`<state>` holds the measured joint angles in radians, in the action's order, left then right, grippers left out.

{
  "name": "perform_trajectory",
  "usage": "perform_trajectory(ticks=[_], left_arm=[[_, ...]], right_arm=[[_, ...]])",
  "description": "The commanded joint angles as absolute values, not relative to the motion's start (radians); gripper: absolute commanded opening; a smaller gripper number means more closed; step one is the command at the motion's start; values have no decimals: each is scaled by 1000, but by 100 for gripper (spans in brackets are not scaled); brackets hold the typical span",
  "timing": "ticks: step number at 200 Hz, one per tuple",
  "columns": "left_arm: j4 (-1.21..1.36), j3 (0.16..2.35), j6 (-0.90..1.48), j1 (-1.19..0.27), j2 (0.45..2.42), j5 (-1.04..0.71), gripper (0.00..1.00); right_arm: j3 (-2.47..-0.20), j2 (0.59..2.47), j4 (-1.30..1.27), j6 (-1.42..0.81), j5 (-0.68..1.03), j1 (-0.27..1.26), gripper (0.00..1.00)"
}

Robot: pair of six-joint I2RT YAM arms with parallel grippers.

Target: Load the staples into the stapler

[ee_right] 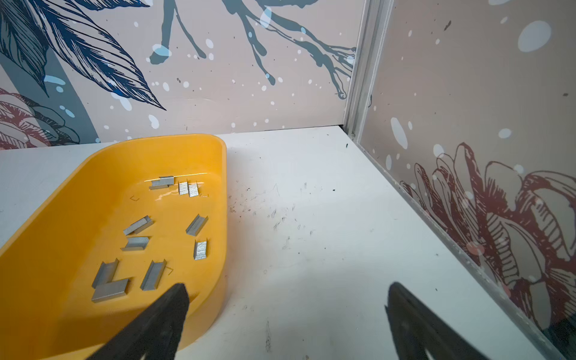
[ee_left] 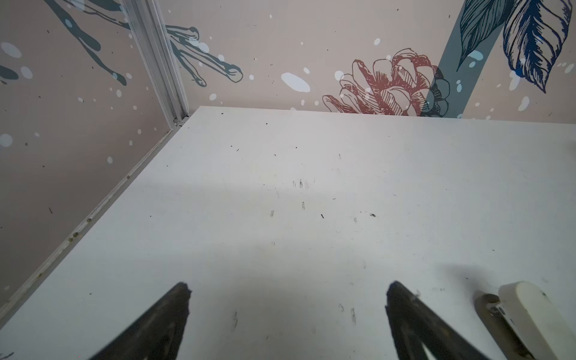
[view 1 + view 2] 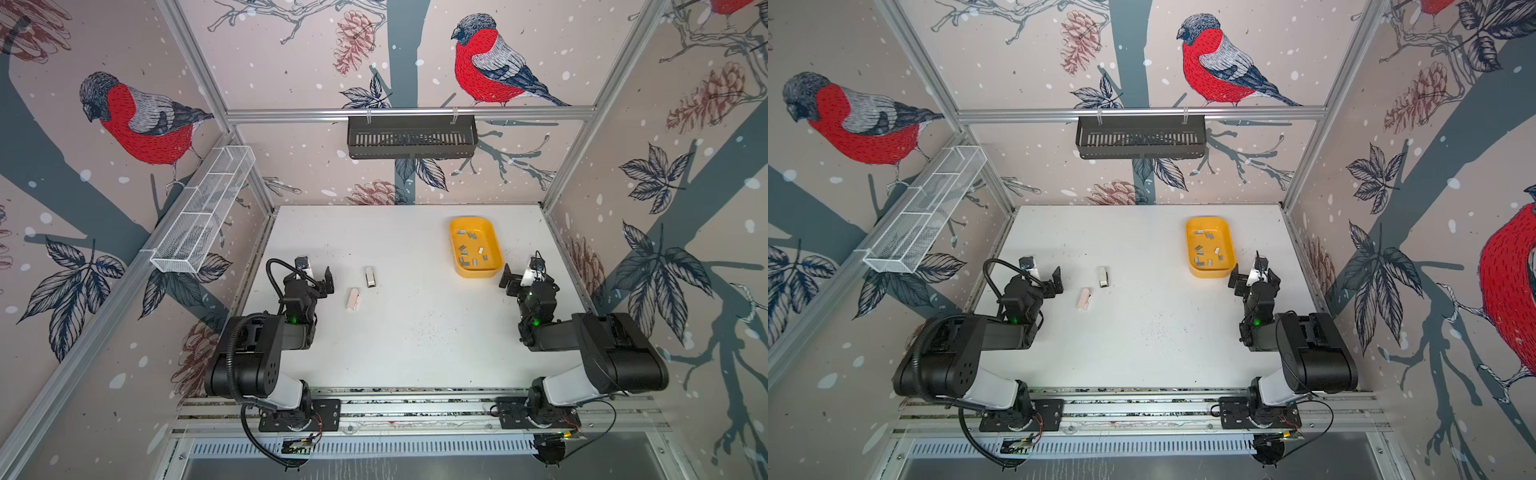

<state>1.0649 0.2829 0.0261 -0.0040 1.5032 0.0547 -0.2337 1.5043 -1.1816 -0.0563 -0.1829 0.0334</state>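
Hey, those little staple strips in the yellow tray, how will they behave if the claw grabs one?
The staple strips look thin and metallic, so probably light and stiff, though one might snap apart if squeezed hard. They lie on the glossy floor of the yellow tray, so a pushed one would likely slide, not roll.

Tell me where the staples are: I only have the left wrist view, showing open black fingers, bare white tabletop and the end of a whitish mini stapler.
Observer: The short grey metal staple strips lie loose in a yellow rounded plastic tray toward the far right of the white table.
Operator: Is the right arm holding one?
Observer: No, the right gripper is open and empty, just beside the tray's near end.
Operator: Only one stapler?
Observer: Two: a pale pink mini stapler lies apart from the white-and-silver mini stapler, nearer the robot's base.
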Motion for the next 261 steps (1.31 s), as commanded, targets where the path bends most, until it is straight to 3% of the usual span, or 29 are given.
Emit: perform_trajectory(ticks=[1,261], left_arm=[[1106,288,25,-2,1500,52,98],[1106,288,25,-2,1500,52,98]], right_arm=[[-233,1502,-1203,-69,-178,34,100],[-235,1502,-1200,-69,-168,32,100]])
